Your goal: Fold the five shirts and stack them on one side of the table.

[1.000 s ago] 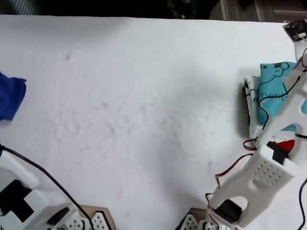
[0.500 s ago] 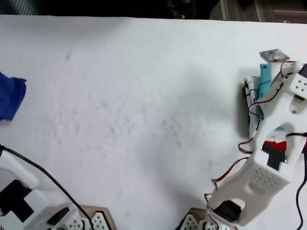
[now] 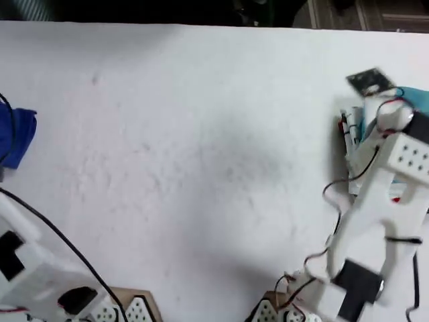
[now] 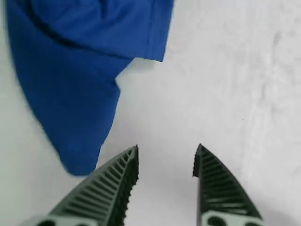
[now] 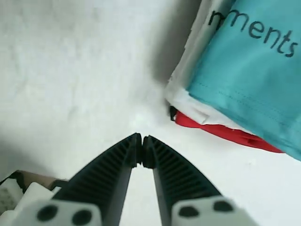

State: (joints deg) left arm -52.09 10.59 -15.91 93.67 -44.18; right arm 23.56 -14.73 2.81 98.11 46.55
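White table cover (image 3: 201,134), plain with faint mottling. At the left edge, a blue shirt (image 4: 80,70), solid royal blue with no print. On the right, a teal shirt (image 5: 254,61) with dark lettering, a white layer (image 5: 186,101) under it and a red shirt (image 5: 225,134) below that. The left gripper (image 4: 167,155) is dark grey-green with ribbed inner faces. The right gripper (image 5: 141,141) is black with the same ribbing. The right arm (image 3: 382,201) is white with black motor blocks, a dotted hole pattern on one panel, and red and black wires (image 3: 333,201). The left arm (image 3: 33,275) is white with black blocks and a black cable (image 3: 60,238). Tan wood bases (image 3: 151,298) sit at the near edge.
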